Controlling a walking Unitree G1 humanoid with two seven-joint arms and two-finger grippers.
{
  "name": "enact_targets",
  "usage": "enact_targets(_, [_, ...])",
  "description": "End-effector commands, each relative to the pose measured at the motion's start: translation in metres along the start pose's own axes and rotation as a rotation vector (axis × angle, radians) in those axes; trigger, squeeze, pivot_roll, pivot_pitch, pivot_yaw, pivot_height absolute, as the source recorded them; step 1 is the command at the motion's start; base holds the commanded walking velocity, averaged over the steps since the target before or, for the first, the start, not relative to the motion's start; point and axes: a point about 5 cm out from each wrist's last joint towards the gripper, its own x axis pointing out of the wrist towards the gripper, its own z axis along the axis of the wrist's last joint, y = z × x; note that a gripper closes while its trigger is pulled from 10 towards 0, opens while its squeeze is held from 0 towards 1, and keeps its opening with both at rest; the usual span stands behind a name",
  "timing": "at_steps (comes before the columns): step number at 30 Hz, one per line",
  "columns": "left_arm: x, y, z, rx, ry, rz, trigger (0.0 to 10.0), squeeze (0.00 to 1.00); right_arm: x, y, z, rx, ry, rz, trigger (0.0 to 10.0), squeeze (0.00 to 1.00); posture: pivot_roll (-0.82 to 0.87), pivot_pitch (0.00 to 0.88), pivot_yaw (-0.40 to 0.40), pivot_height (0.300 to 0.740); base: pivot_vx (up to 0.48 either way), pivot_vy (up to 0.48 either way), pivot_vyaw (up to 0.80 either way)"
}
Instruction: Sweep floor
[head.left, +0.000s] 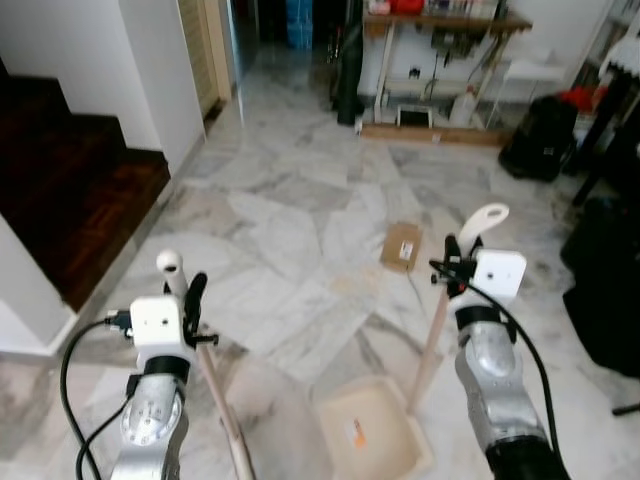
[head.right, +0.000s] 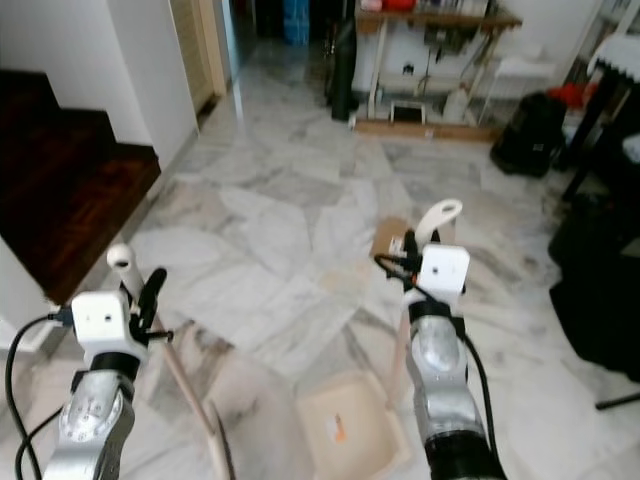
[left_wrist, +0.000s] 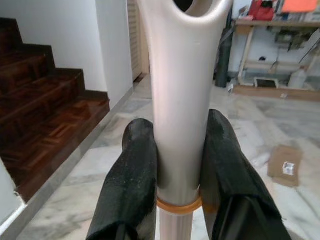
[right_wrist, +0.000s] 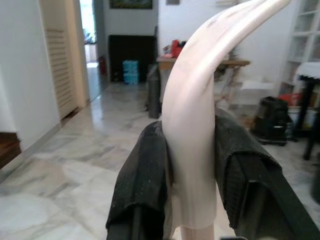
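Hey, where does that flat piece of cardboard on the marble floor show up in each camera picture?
Left eye view: cardboard piece right of centre, just left of the dustpan handle top.
Right eye view: partly behind the right gripper, near picture centre.
Left wrist view: low at the right edge, right of the broom handle.
Right wrist view: I cannot make it out.
Shared landmark: the wooden shelf unit at the far wall.

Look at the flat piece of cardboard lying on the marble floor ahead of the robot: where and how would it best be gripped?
The cardboard piece lies flat on the floor, so there is nothing to pinch from above. Probably best to come in low from the near short edge and slide one finger under it. Both grippers are busy: the left gripper holds the broom handle, the right gripper the dustpan handle.
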Motion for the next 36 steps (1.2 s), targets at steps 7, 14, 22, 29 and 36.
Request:
enact_targets(7, [0.0052,0.0021,0.0113,0.021,-0.061,-0.011,10.0,0.0,0.0001,0.0044,0.0102,0.034,-0.057,0.01,10.0,0.0,-0.02,0.0,-0.031,0.74,0.376,0.0,0.0])
enact_targets(14, [0.0062,0.0001,0.0115,0.019,-0.065,-0.021,10.0,0.0,0.0,0.0001,0.0116,0.029,-0.066,0.001,10.0,0.0,-0.03,0.0,-0.027,0.74,0.377,0.0,0.0])
enact_targets(22, [0.0111,-0.0008,0.0147,0.016,-0.079,-0.021,10.0,0.0,0.0039,-0.0032,0.0161,0.028,-0.079,-0.002,10.0,0.0,-0.03,0.0,-0.031,0.74,0.38,0.0,0.0])
enact_targets(29, [0.007,0.0014,0.0126,0.013,-0.067,0.003,10.0,0.0,0.004,-0.0004,0.0156,0.028,-0.069,0.016,10.0,0.0,-0.03,0.0,-0.038,0.74,0.377,0.0,0.0])
enact_targets(36, [0.0077,0.0028,0.0139,0.013,-0.069,0.01,10.0,0.0,0.0057,0.001,0.0154,0.036,-0.063,0.005,10.0,0.0,-0.04,0.0,-0.036,0.74,0.377,0.0,0.0])
